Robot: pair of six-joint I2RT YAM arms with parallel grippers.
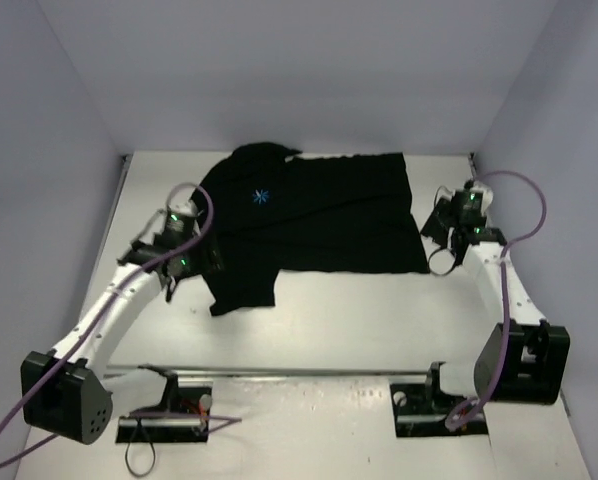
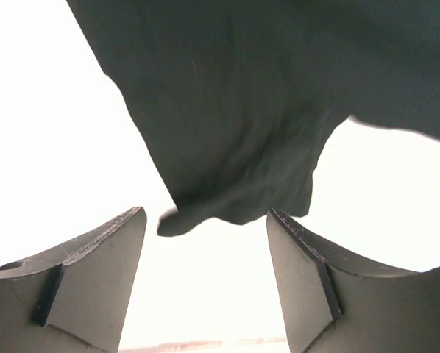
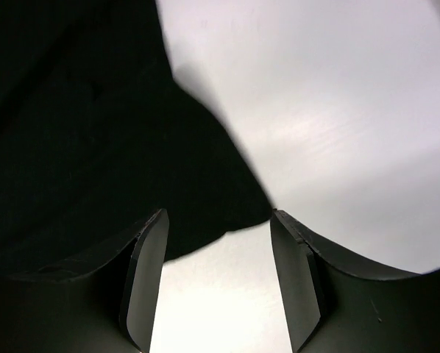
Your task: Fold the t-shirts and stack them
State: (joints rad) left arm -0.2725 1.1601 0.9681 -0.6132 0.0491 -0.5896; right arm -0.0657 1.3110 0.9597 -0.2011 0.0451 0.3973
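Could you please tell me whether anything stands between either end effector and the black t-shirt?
Nothing visible does. The left end effector faces a sleeve of the t-shirt and the right end effector its hem corner, both open, with only white table beside the cloth.

No readable text; light-blue star logo [image 1: 260,196] on t-shirt [image 1: 329,215] chest.

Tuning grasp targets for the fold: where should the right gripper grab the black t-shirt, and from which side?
Take the t-shirt at its near right hem corner. It lies flat on the table, jutting from the cloth just ahead of the open right gripper. Probably come in low from the outer right, fingers straddling the edge.
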